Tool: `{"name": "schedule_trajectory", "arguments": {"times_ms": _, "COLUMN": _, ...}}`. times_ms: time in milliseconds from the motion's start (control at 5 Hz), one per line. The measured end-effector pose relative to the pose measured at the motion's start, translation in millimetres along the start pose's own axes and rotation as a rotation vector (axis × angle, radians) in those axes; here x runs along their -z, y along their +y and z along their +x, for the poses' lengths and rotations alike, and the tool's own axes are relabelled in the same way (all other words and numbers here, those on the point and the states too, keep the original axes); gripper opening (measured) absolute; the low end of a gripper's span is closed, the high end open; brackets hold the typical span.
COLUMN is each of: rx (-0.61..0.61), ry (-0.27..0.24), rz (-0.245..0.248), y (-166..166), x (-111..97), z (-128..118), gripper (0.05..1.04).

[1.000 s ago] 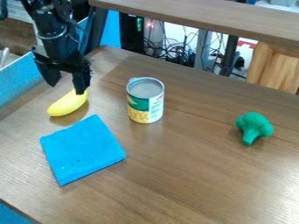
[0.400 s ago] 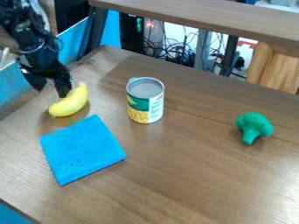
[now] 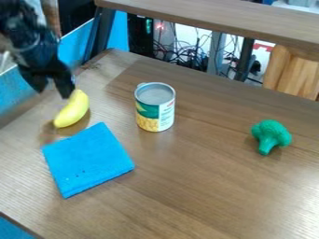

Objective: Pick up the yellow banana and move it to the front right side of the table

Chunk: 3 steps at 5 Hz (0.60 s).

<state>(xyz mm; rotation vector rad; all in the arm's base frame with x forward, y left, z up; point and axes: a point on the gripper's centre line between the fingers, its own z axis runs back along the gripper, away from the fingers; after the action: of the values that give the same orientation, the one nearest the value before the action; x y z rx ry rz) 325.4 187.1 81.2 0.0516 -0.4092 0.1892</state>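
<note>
In the camera view, a black gripper (image 3: 53,93) is hanging at the upper left, at the end of a blurred black arm (image 3: 28,37). Its 2 fingers are standing apart, released, with nothing clasped between them. The fingertip nearer the middle of the view is pointing down at the upper end of a yellow banana (image 3: 72,110); whether they are touching, I cannot tell. The banana is lying on a brown wood-grain table (image 3: 205,186), curving from upper right to lower left. Just below it, a bright blue folded cloth (image 3: 87,161) is lying flat and at a slant, with a few small dark specks showing. To the right of the banana, 1 metal can (image 3: 155,107) is standing upright, wearing a green and white label with yellow kernels pictured low down. Well apart, on the right side, 1 green toy broccoli (image 3: 272,136) is resting with its stalk pointing toward the viewer. Beyond the table, dark cables (image 3: 189,60) are tangling beneath a raised wooden board (image 3: 211,20).
</note>
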Motion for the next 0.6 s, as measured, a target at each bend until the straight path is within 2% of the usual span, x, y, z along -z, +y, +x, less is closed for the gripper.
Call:
{"name": "schedule_trajectory", "arguments": {"times_ms": 200, "rx": -0.035, "ry": -0.052, "rz": 0.009, "y": -3.2, "x": -26.1, "z": 7.5, "gripper": 1.001}}
{"name": "schedule_trajectory", "arguments": {"times_ms": 400, "rx": -0.059, "ry": -0.04, "rz": -0.014, "y": -15.9, "x": -27.6, "z": 7.2, "gripper": 1.001}}
{"name": "schedule_trajectory", "arguments": {"times_ms": 600, "rx": -0.062, "ry": -0.013, "rz": -0.023, "y": -34.5, "x": -17.2, "z": -0.3, "gripper": 1.001}}
